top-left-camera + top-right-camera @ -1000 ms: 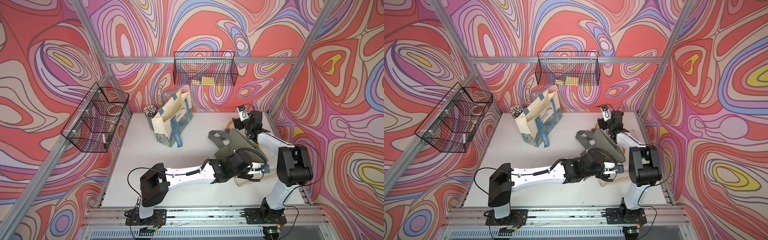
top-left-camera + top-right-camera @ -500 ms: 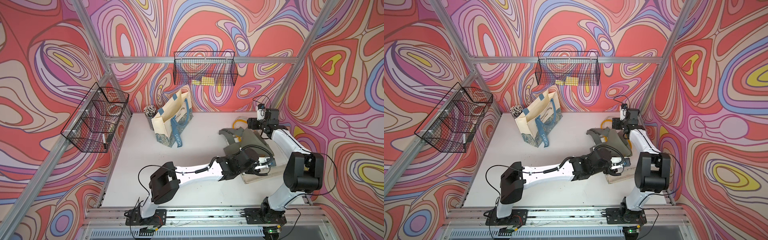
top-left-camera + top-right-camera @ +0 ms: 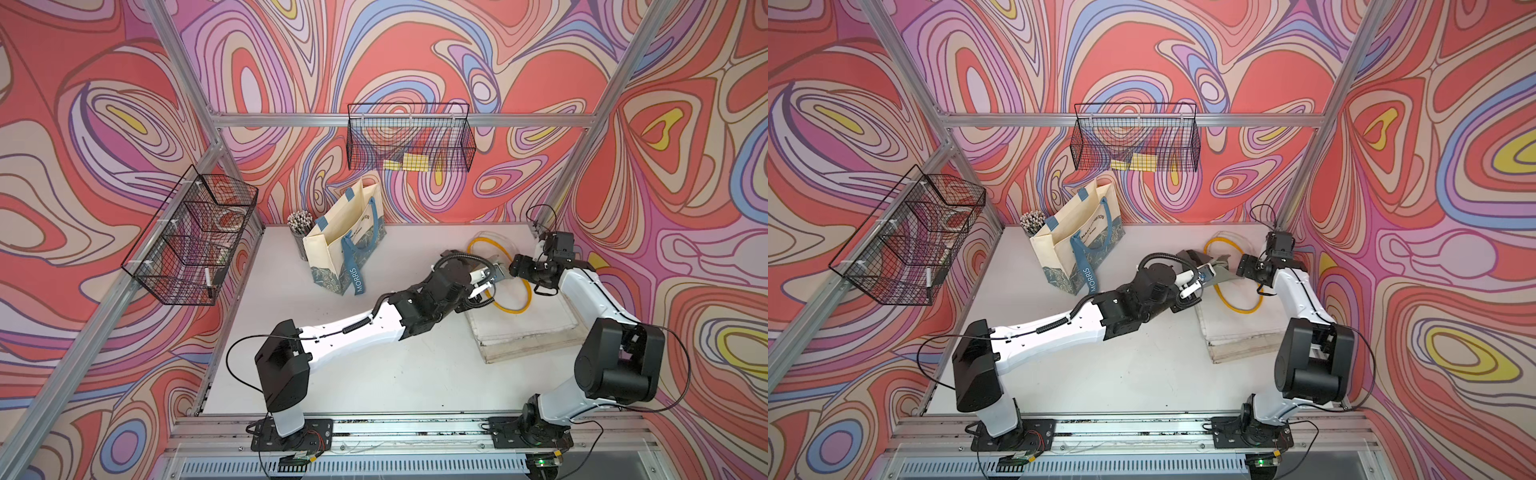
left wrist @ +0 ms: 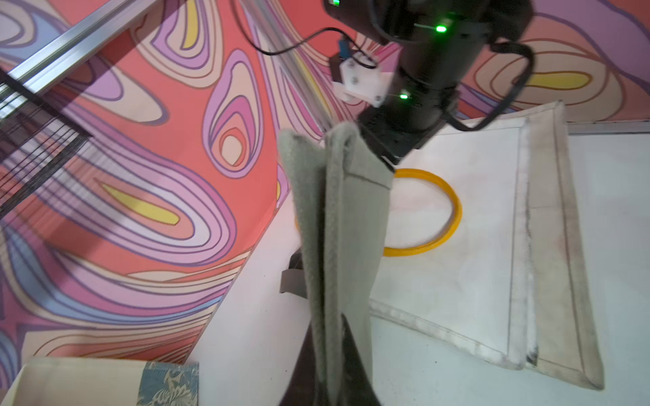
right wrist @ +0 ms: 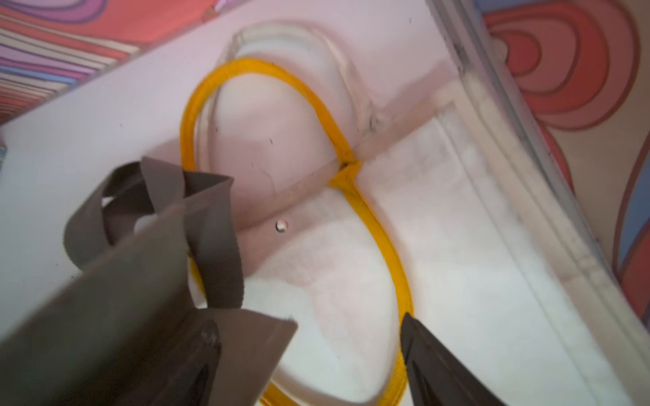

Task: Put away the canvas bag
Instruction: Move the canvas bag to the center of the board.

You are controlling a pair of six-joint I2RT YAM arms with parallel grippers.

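The grey-green canvas bag [image 4: 334, 228] hangs bunched and folded from my left gripper [image 4: 337, 369], which is shut on its fabric above the table's back right. In a top view only a bit of the bag [image 3: 1221, 272] shows past the left gripper [image 3: 1204, 275]. My right gripper [image 5: 306, 337] faces it, open, with a corner of the bag [image 5: 123, 298] lying over one finger [image 5: 207, 351] and not pinched. In both top views the right gripper [image 3: 505, 270] [image 3: 1237, 266] sits close to the left gripper [image 3: 488, 276].
A flat white bag [image 3: 528, 324] with yellow loop handles [image 3: 524, 293] lies under both grippers. A cream tote marked MORRIS [image 3: 345, 249] stands at the back left beside a cup of pencils [image 3: 299, 224]. Wire baskets hang on the back wall [image 3: 409, 143] and the left rail [image 3: 191, 237].
The canvas bag lay spread on the white bag a second ago; now it is gathered and lifted in the left gripper. The left gripper has shifted toward the back, the right one toward the front right.
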